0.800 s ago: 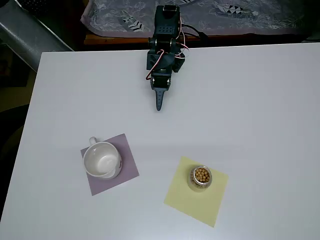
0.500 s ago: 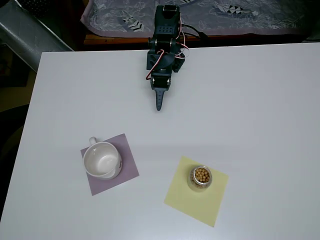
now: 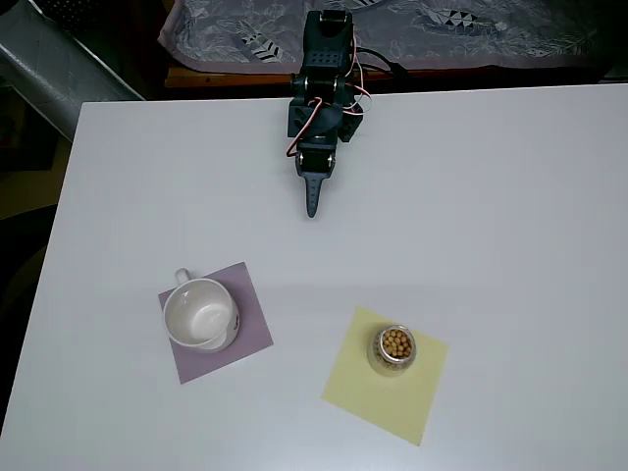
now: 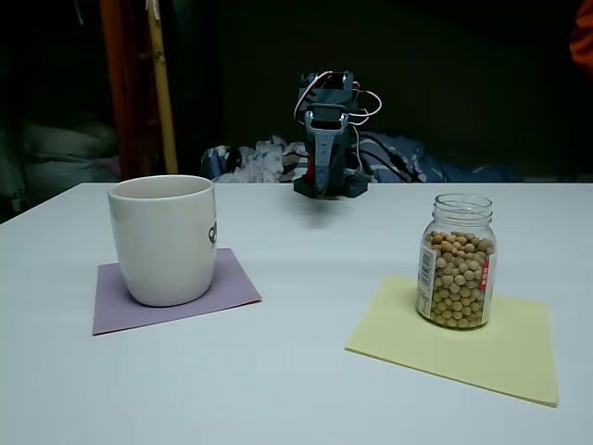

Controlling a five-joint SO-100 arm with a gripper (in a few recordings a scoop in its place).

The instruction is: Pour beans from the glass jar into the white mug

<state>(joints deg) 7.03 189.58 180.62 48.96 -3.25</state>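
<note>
While the glass jar (image 3: 393, 350) of beans (image 4: 456, 278) is sitting upright well apart from the white mug (image 3: 200, 314), your jaws are resting closed, holding nothing.

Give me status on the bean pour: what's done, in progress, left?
Done: nothing visible. The glass jar stands upright on the yellow sheet, well filled with beans; the white mug on the purple sheet looks empty from overhead. In hand: nothing; the gripper sits folded near the arm's base, far from both, fingers together. Left: reach, grasp the jar, carry it to the mug, tip.
</note>
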